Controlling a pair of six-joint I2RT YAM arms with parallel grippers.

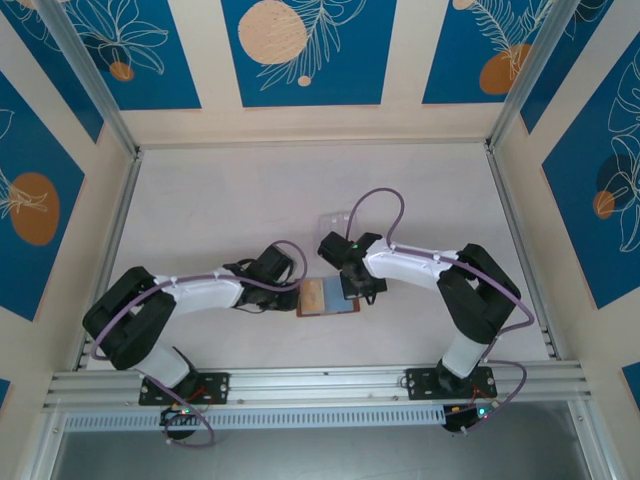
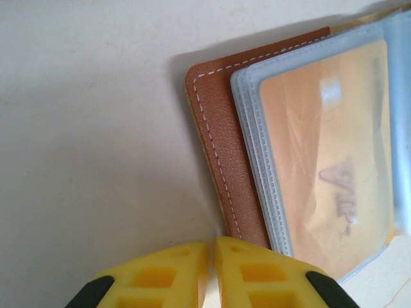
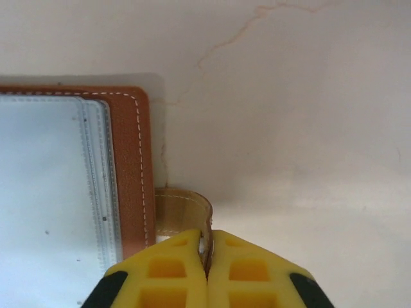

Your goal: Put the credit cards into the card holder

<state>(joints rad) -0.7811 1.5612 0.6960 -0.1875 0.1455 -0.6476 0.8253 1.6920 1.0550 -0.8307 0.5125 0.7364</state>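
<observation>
- The card holder (image 1: 326, 297) lies opened flat on the table (image 1: 220, 210), between the two grippers and touching both: left gripper (image 1: 290, 292) at its left edge, right gripper (image 1: 358, 292) at its right edge.
- From above, the half of the holder nearer the left gripper looks tan. The half nearer the right gripper looks grey-blue.
- In the left wrist view, the left gripper (image 2: 210, 251) has its yellow fingers (image 2: 154, 276) pressed together, with only a thin seam between them and nothing visible in that seam.
- Just ahead of those fingertips and to their right is the holder's reddish-brown leather cover (image 2: 221, 128), which has a rounded corner and a line of pale stitching along the edge.
- Further right of the left fingertips, a stack of clear, bluish plastic sleeves (image 2: 257, 154) sits on the leather. The top sleeve holds a tan-orange credit card (image 2: 327, 147) with faint dark lettering that is too blurred to read.
- In the right wrist view, the right gripper (image 3: 207, 242) is clenched on the closing tab (image 3: 183, 215), a short tan strap with a stitched edge. The strap curls out from the cover and runs down between the fingertips.
- Ahead and to the left of the right fingertips, the brown stitched cover (image 3: 131, 167) frames pale grey-blue sleeves (image 3: 45, 186) with seamed edges.
- A clear plastic box (image 1: 336, 220) stands on the table beyond the right gripper, apart from the holder.
</observation>
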